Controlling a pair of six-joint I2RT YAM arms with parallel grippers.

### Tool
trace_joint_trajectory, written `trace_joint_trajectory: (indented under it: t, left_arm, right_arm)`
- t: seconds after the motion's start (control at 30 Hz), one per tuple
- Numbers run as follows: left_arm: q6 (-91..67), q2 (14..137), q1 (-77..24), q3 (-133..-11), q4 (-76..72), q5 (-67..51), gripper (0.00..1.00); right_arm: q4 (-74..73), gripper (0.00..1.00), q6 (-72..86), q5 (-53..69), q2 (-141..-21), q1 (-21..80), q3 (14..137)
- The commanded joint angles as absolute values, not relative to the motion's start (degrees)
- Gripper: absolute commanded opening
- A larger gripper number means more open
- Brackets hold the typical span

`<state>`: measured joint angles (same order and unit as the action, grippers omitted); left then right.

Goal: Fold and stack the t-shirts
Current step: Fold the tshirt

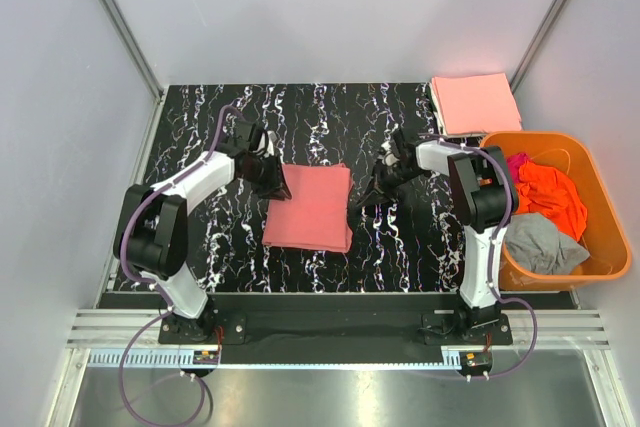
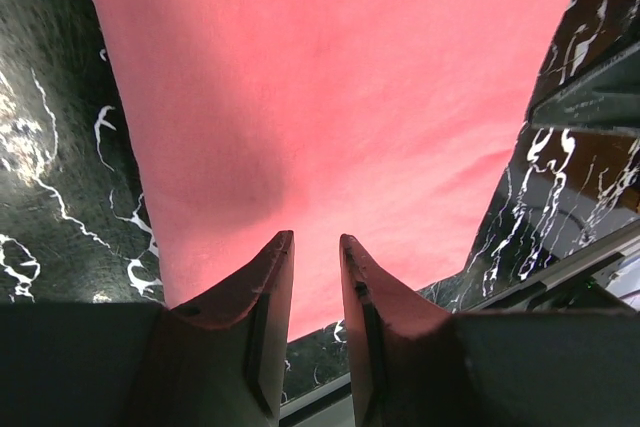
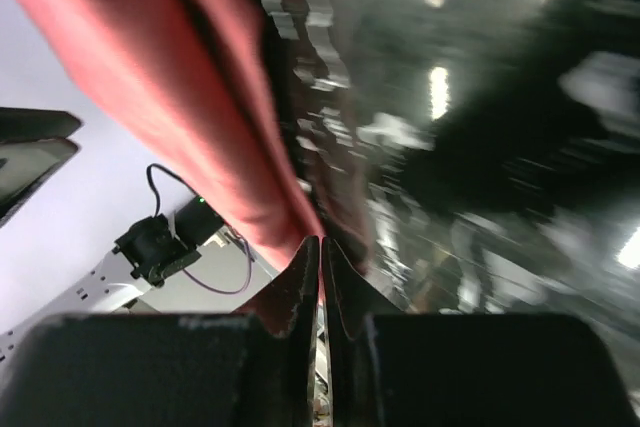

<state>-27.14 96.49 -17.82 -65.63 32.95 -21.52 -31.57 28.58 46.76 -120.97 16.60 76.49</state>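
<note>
A salmon-pink t-shirt [image 1: 310, 207] lies folded into a square on the middle of the table. It fills the left wrist view [image 2: 330, 97]. My left gripper [image 1: 277, 185] hovers at its left edge, fingers a little apart with nothing between them [image 2: 317, 239]. My right gripper [image 1: 362, 199] is at the shirt's right edge, fingers pressed together, tips touching the cloth's rim [image 3: 321, 242]. That view is blurred, and the shirt [image 3: 190, 107] runs down to the tips. A paler peach-pink t-shirt [image 1: 474, 103] lies folded at the back right.
A rigid orange basket [image 1: 612, 247] stands at the right edge, holding bright orange [image 1: 548, 192], magenta [image 1: 518, 161] and grey [image 1: 542, 243] shirts in a heap. The black marbled table [image 1: 240, 247] ends at grey walls at the back and on both sides.
</note>
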Motion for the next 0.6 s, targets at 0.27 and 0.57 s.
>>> trace_joint_trajectory:
  t: [0.27, 0.57]
  left_arm:
    - [-28.0, 94.8, -16.3, -66.6, 30.8, -29.0, 0.31]
    - [-27.6, 91.5, -14.8, -64.9, 31.6, -28.0, 0.36]
  right_arm:
    - [-37.9, 0.12, 26.8, 46.7, -113.6, 16.6, 83.0]
    - [-38.1, 0.21, 30.2, 47.4, -128.0, 16.6, 100.7]
